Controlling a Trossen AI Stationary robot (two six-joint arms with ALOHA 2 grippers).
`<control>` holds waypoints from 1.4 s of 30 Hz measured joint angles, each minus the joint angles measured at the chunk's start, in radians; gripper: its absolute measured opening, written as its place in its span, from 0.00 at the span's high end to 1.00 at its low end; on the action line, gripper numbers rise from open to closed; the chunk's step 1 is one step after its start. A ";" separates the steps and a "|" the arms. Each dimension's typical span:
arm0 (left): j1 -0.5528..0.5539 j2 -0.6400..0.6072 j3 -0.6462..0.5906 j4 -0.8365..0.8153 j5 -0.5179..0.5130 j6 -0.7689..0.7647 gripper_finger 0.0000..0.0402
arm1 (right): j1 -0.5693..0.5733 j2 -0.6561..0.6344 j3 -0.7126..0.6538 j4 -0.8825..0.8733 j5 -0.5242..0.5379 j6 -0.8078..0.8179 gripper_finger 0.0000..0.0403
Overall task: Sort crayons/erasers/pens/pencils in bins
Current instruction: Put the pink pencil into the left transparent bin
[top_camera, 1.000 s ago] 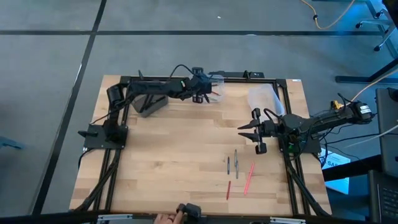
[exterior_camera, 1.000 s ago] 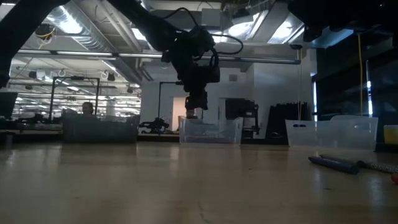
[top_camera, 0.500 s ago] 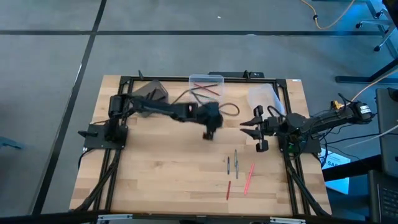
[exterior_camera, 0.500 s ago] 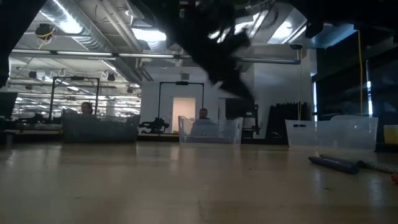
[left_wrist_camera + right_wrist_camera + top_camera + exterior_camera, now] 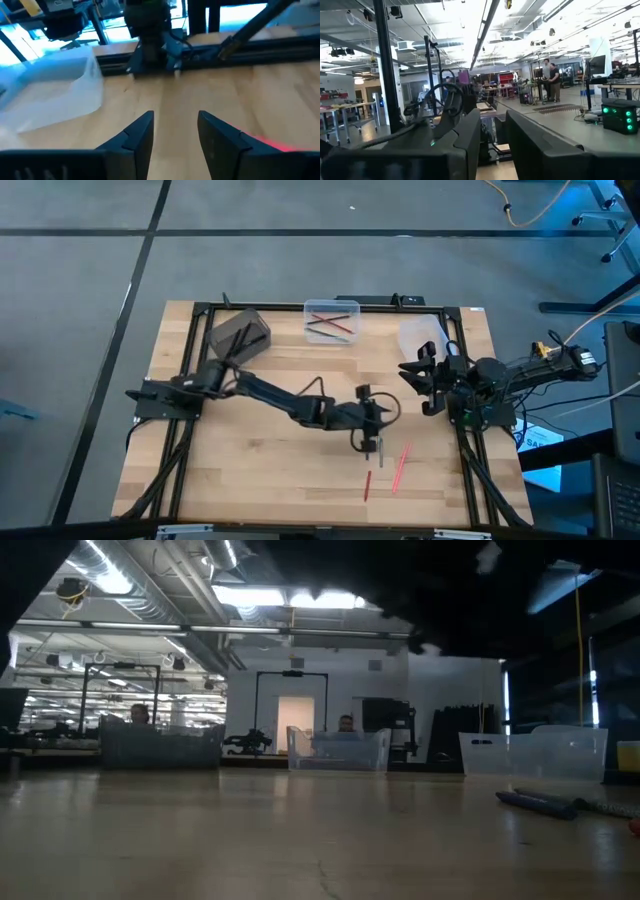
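Observation:
My left gripper [image 5: 370, 443] is open, well above two grey sticks [image 5: 380, 457] at the table's middle right; its fingers stand apart [image 5: 175, 131] over bare wood. A pink stick [image 5: 401, 467] and a short red stick [image 5: 367, 485] lie flat beside it; the pink one also shows in the left wrist view [image 5: 272, 145]. My right gripper [image 5: 410, 372] is open and empty, raised near the right edge [image 5: 492, 137]. The clear bin [image 5: 332, 320] holds red and green sticks. The dark grey bin [image 5: 238, 333] and the whitish bin [image 5: 425, 338] stand along the far edge.
The dark frame rails [image 5: 300, 307] run along the table's edges. A dark pen [image 5: 540, 802] lies on the table at the right in the low view. People stand in the room beyond the table [image 5: 551, 75]. Bare wood spans the near left [image 5: 250, 470].
My left gripper has gone from above the clear bin at the far edge toward the near right and now stands over the grey sticks. The sticks in the clear bin have come into view. My right gripper has drawn back a little toward the right edge.

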 joint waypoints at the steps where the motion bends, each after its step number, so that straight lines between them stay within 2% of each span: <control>1: -0.004 0.026 0.042 -0.023 0.000 -0.009 0.63 | 0.000 0.000 0.000 0.000 0.000 0.001 0.76; 6: -0.023 0.146 0.240 -0.145 0.002 -0.073 0.60 | 0.000 0.000 0.000 -0.003 -0.001 0.026 0.76; 12: -0.050 0.280 0.394 -0.165 0.049 -0.159 0.55 | 0.000 0.000 0.000 -0.004 -0.002 0.077 0.76; 21: -0.058 0.462 0.603 -0.171 0.050 -0.173 0.54 | 0.000 0.000 0.000 -0.028 -0.002 0.126 0.76; 28: -0.076 0.514 0.662 -0.237 0.053 -0.221 0.54 | 0.000 0.000 0.000 -0.028 -0.002 0.132 0.76; 42: -0.079 0.515 0.663 -0.296 0.048 -0.250 0.54 | 0.001 0.000 -0.001 -0.041 -0.001 0.182 0.76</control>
